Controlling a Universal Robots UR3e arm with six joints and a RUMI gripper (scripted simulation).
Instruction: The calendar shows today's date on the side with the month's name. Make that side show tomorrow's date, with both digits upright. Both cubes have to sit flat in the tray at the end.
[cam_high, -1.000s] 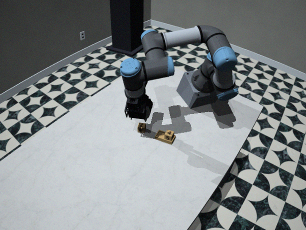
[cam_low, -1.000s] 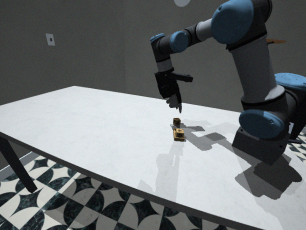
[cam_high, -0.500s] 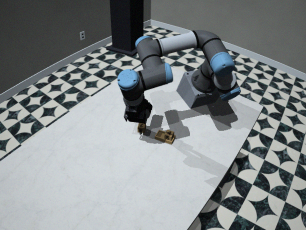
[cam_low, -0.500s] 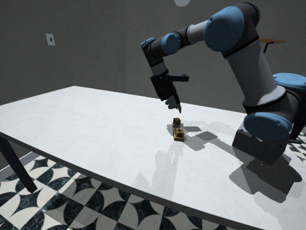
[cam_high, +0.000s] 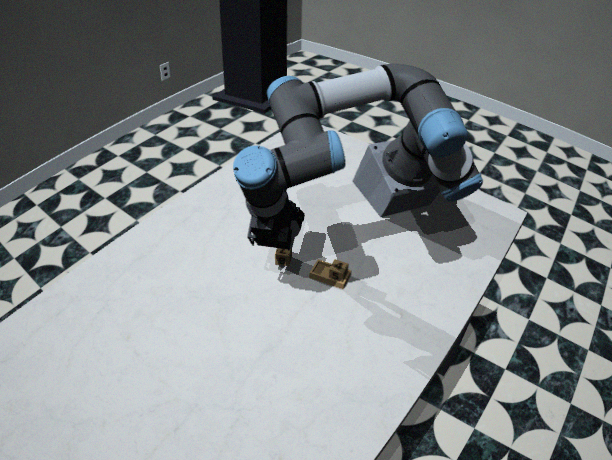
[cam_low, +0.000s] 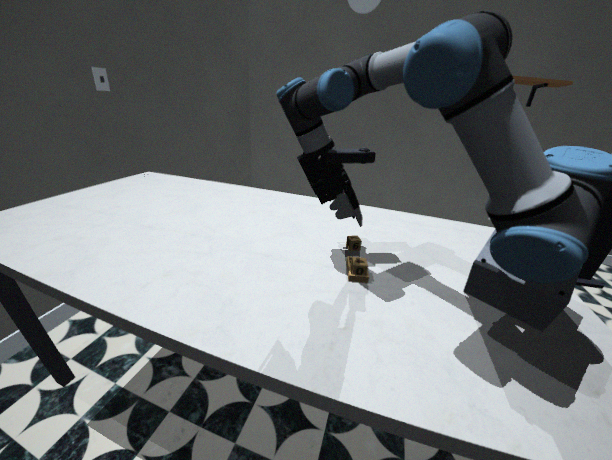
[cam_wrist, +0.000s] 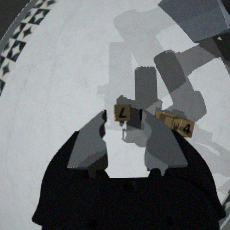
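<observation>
1. Gripper (cam_low: 356, 214) hangs above the loose cube (cam_low: 353, 243), fingers partly spread and pinching nothing; in the wrist view we see that cube between the fingertips, lower down on the table.
2. We find the loose cube on the white table (cam_high: 150, 350) just beside the wooden tray (cam_high: 320, 272), which sits towards the far edge, near the arm's base (cam_high: 372, 187). A second cube (cam_high: 341, 267) rests in the tray, a 4 facing the wrist camera.
3. We read the digit on the loose cube's top as a tilted 7, though it is small and blurred.
4. We judge the cube light, rigid and wood-like, with smooth faces that could slip or twist.
5. We would take it across two opposite side faces, low and centred, leaving the digit faces free for turning.
</observation>
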